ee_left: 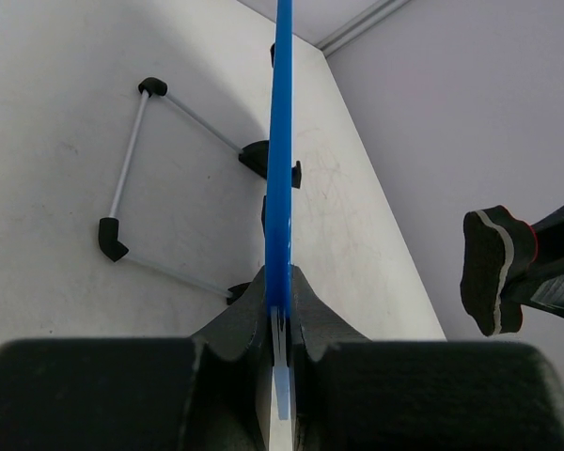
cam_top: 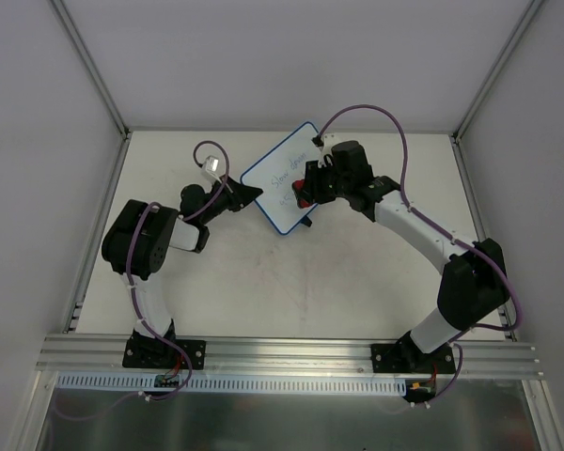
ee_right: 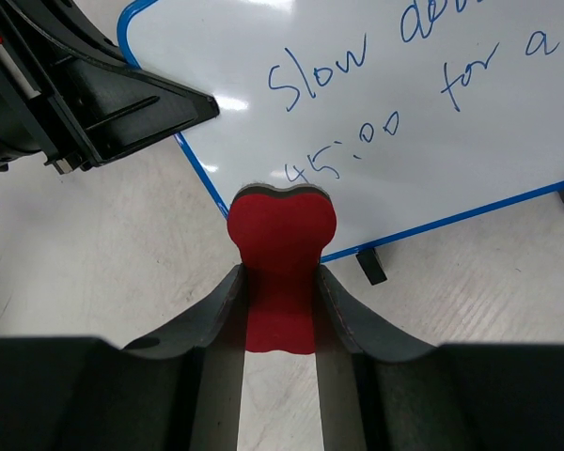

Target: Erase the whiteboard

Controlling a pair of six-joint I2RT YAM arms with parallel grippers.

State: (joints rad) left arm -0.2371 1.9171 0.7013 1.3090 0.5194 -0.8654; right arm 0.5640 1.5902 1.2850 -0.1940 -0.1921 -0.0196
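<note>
1. Looking down from above, we see a pale, lightly scuffed table (cam_top: 291,282) enclosed by plain white walls (cam_top: 263,56), with an aluminium rail (cam_top: 291,352) along its near edge where both arm bases are bolted.
2. The whiteboard (cam_top: 282,183) sits toward the far middle of the table, between the two grippers, its written face turned toward the right arm. Blue handwriting (ee_right: 320,70) covers it.
3. The left gripper (ee_left: 279,291) is closed tight on the board's thin blue rim (ee_left: 280,141), one finger on each face.
4. The right gripper (ee_right: 280,272) is partly closed on a red bone-shaped eraser (ee_right: 280,235), which sticks out past the fingertips and sits over the board's lower edge. In the left wrist view, a gap shows between eraser and board.
5. A black foot (ee_right: 371,266) juts from that lower edge.
6. A thin wire stand (ee_left: 132,160) with black corner pieces lies on the table on the board's other side.
</note>
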